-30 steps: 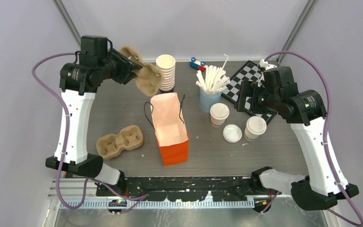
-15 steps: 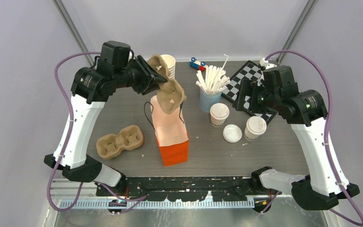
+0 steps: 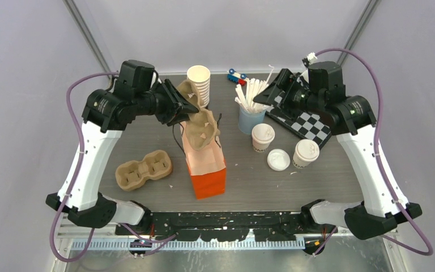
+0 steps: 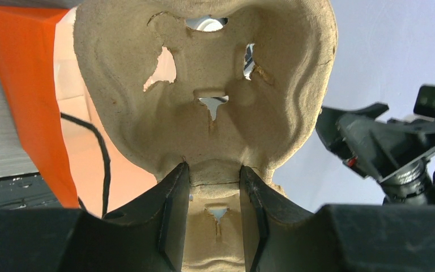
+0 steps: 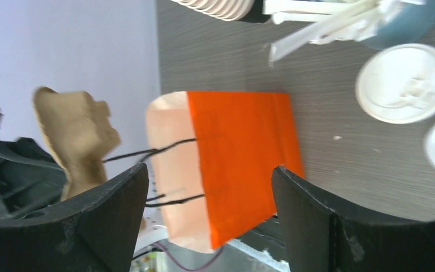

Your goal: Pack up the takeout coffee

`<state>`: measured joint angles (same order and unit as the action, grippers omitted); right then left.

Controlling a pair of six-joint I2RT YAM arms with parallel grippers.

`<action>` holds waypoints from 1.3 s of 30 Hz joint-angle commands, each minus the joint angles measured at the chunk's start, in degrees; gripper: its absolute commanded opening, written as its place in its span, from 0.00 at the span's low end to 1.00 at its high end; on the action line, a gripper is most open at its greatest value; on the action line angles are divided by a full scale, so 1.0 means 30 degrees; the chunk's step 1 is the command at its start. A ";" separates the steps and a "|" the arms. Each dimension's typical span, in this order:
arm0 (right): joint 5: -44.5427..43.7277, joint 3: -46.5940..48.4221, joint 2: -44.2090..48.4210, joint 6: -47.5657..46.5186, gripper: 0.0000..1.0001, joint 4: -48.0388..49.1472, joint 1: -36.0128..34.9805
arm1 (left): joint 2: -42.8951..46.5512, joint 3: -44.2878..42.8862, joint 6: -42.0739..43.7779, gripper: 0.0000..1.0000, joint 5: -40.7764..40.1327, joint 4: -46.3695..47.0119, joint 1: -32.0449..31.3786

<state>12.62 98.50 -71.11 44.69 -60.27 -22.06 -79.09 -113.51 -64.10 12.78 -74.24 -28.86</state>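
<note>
Two takeout coffee cups with white sip lids stand right of centre, one near the blue cup and one further right. The nearer one's lid also shows in the right wrist view. My left gripper is shut on a brown pulp cup carrier, pinching its middle ridge. The carrier hangs tilted over the open mouth of the orange paper bag. My right gripper is open and empty in the air above the back of the table, facing the bag.
A second pulp carrier lies on the table at the left. A loose white lid sits between the two cups. At the back stand a stack of cream cups, a blue cup of white sticks, a toy car and a checkerboard.
My left arm swung the carrier from the back left to over the bag's mouth. My right arm rose and moved back and left, away from the cups, turning toward the bag.
</note>
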 commanded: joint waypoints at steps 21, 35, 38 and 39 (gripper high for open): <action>0.1302 0.0253 -0.2087 0.4480 0.69 0.4662 -0.4603 | 0.1552 0.3634 0.0669 0.20 0.1676 0.0862 -0.0128; 0.2124 0.1017 -0.2844 0.4325 0.65 0.3879 -0.5152 | 0.0971 0.3442 0.1228 0.20 0.1371 0.0409 -0.0426; 0.2121 0.0755 -0.2836 0.4623 0.64 0.3976 -0.5347 | 0.0826 0.3451 0.1267 0.20 0.1421 0.0533 -0.0485; 0.2121 0.0710 -0.2879 0.4690 0.64 0.3973 -0.5416 | 0.0781 0.3448 0.1319 0.20 0.1443 0.0563 -0.0512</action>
<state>18.09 99.11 -80.29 57.60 -49.39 -37.34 -76.34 -102.30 -61.95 16.53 -73.56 -29.93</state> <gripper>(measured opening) 0.645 0.359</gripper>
